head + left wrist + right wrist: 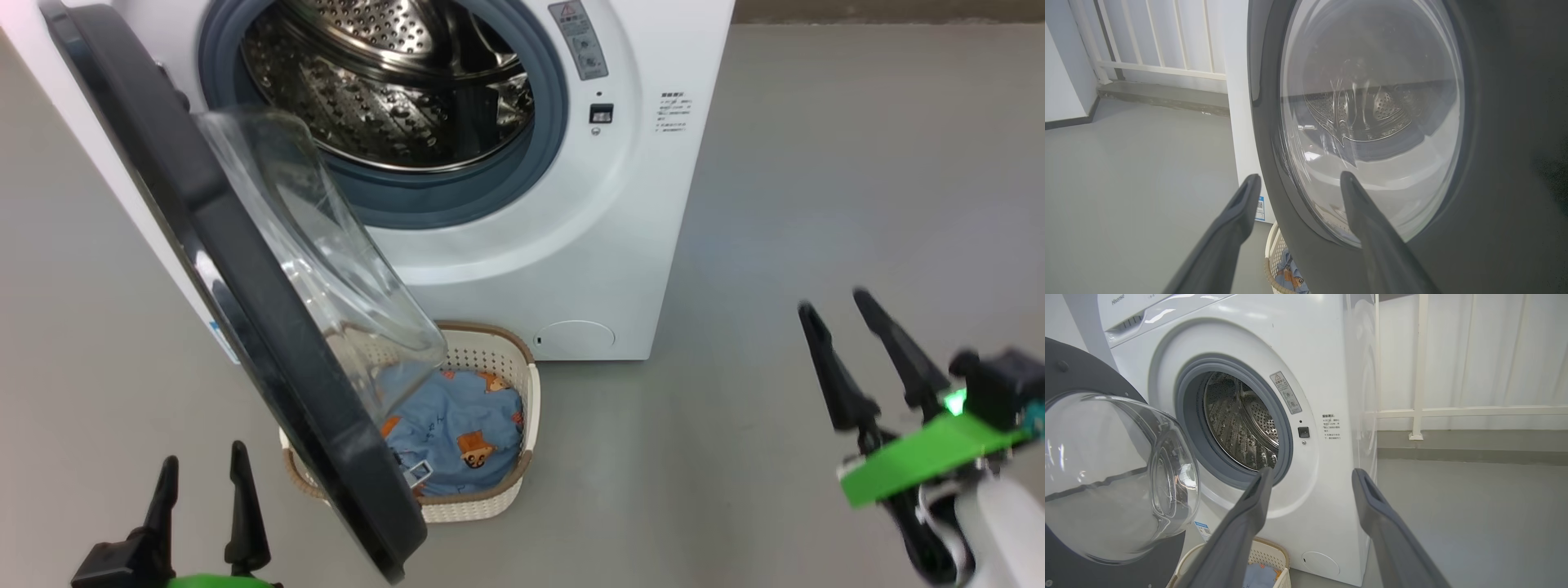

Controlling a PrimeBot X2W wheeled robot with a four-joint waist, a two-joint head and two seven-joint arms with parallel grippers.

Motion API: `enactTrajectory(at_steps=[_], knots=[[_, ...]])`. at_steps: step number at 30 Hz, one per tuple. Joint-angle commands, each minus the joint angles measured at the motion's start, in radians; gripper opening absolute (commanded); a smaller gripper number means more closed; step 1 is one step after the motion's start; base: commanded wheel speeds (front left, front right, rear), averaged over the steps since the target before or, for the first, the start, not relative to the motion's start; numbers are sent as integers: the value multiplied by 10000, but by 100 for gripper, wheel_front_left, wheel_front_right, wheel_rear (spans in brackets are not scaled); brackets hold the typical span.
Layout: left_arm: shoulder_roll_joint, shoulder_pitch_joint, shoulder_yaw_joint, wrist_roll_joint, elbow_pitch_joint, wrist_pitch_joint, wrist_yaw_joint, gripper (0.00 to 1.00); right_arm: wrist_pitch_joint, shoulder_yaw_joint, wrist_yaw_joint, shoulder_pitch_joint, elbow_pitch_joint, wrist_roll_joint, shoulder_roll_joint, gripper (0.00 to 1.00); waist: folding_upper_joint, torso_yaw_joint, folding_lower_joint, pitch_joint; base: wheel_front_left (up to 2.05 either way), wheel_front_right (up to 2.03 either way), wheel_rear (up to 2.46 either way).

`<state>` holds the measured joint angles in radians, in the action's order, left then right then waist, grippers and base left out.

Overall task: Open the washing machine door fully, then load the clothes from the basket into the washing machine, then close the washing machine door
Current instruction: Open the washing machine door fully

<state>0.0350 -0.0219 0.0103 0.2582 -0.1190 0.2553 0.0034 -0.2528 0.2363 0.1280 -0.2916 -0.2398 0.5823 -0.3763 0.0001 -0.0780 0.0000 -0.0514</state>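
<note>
The white washing machine (pixel 620 204) stands ahead of both hands, its steel drum (pixel 367 106) showing in the open mouth. Its door (pixel 269 343) stands open, edge-on just ahead and to the right of the left hand (pixel 204 455), partly over the basket (pixel 473 510). The basket sits on the floor (pixel 816 163) between the two hands, close against the machine's front, with the blue printed clothes (pixel 457 425) inside. The right hand (pixel 833 301) hangs well off to the basket's right. Both hands are spread wide and hold nothing.

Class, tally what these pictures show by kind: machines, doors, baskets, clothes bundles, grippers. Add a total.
washing machine: 1
washing machine door: 1
basket: 1
clothes, one bundle: 1
grippers: 2, left gripper and right gripper
Total: 6
</note>
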Motion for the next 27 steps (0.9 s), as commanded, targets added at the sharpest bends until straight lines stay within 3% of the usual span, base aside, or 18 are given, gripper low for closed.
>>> enactTrajectory(at_steps=[1,7,14,27], knots=[[152,82,393,-147,263,65,-16,100,-87,-250,27,425,458,-456,166,100,-1,90,0,91,0,0,0],[152,37,473,-191,316,65,-66,100,-88,-1994,27,1773,1247,-2017,1103,100,-1,222,0,110,0,0,0],[152,-8,464,-155,306,65,-106,100,-88,-3022,27,2705,1608,-3126,1898,100,-1,220,0,228,0,0,0],[152,-23,352,-33,198,65,-155,100,-89,-3852,27,3463,1799,-3885,2739,100,-1,20,0,469,0,0,0]])
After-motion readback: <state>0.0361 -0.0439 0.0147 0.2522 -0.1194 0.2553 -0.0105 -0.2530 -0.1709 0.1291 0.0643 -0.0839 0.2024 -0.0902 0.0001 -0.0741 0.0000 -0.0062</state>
